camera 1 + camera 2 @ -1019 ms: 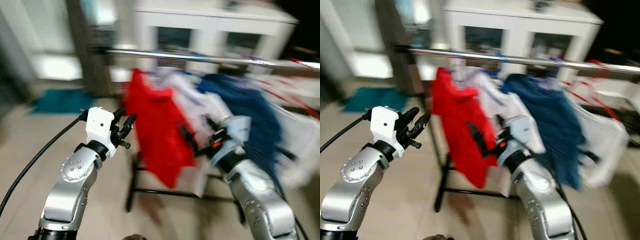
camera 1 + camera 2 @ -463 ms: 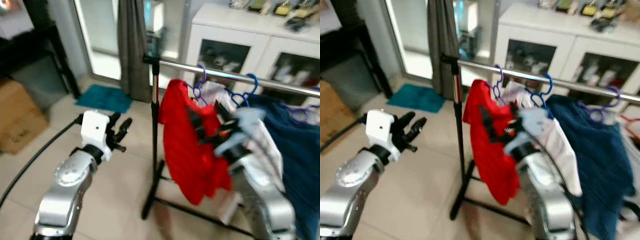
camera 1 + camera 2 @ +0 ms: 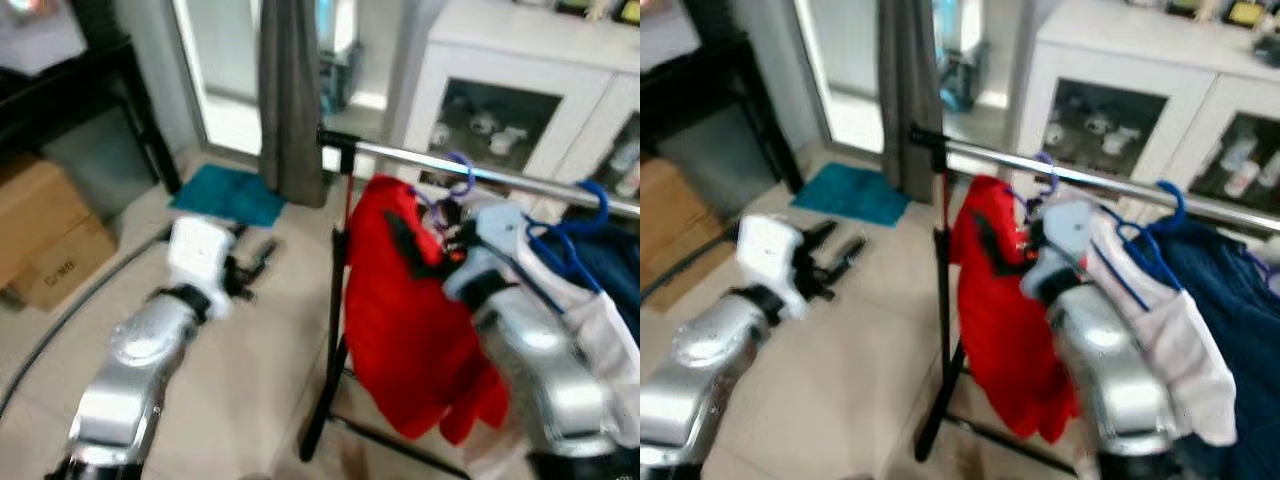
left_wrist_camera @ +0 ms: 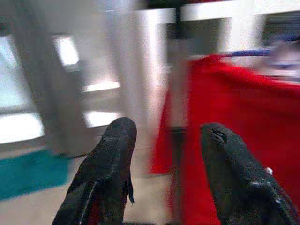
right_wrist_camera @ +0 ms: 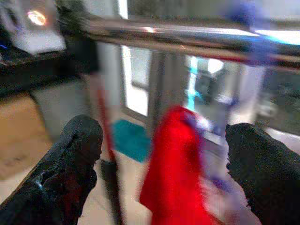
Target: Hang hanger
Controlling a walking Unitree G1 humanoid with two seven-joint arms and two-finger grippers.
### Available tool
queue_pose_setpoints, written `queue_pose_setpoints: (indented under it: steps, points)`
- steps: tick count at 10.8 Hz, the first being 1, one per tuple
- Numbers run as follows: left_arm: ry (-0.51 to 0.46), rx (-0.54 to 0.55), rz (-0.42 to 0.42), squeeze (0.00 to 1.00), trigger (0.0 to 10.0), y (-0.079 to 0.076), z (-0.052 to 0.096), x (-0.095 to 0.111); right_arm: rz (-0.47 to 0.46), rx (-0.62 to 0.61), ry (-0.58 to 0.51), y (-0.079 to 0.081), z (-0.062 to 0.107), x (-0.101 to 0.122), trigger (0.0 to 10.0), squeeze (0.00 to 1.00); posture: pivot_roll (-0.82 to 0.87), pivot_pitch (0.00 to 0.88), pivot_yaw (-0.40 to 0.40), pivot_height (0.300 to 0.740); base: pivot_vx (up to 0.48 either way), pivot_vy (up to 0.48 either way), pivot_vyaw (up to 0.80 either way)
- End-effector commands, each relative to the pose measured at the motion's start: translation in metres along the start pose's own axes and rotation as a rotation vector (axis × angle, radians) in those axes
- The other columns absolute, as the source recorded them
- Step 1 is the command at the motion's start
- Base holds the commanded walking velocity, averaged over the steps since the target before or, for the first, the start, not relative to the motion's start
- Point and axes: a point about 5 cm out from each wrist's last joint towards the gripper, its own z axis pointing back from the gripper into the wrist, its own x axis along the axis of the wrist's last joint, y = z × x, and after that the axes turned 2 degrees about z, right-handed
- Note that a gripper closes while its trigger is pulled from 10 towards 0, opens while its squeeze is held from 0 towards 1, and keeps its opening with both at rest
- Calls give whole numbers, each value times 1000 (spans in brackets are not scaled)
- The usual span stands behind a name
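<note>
Right pincer [image 5: 159, 154] is raised close to the shiny metal rail [image 3: 520, 180] of the clothes rack, its two blunt, rough black fingers [image 5: 70, 159] spread wide with nothing between them; through the gap hangs the red garment [image 3: 410, 320]. That soft red cloth droops in loose folds from a thin purple hanger [image 3: 455, 185] hooked over the rail near the rack's dark end post [image 3: 335, 330]. Just beside it a curved blue hanger [image 3: 585, 215] carries a pale white garment [image 3: 1170, 330], and a dark blue garment [image 3: 1240, 300] hangs further along. Left pincer [image 4: 164, 173] is held out low over the pale tiled floor [image 3: 250, 360], well apart from the rack, its matte black fingers [image 4: 112, 159] parted and empty, a white boxy wrist housing behind them. A white cabinet [image 3: 520, 90] with glass doors stands behind the rail, a grey curtain [image 3: 290, 100] and a teal mat [image 3: 225, 195] lie near the doorway, and a cardboard box [image 3: 45, 245] sits at the far left.
</note>
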Motion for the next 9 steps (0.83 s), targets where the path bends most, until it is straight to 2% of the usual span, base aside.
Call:
queue_pose_setpoints:
  steps: [1,4,6,9]
  points:
    - [33,-87,7,0,10000,-7,4,-3,0,-6,25,-7,-3,5,10000,0,-57,0,-11,740,0,0,0]
    - [67,-176,20,0,10000,-8,9,-6,-2,39,53,-19,2,18,10000,0,-56,0,-22,740,0,0,0]
    - [83,-287,49,0,10000,-14,14,-8,-22,-21,162,-32,-12,11,10000,0,-57,0,-15,740,0,0,0]
    - [89,-369,49,0,10000,-17,16,-6,-12,40,260,-37,-35,8,10000,0,-55,0,-9,740,0,0,0]
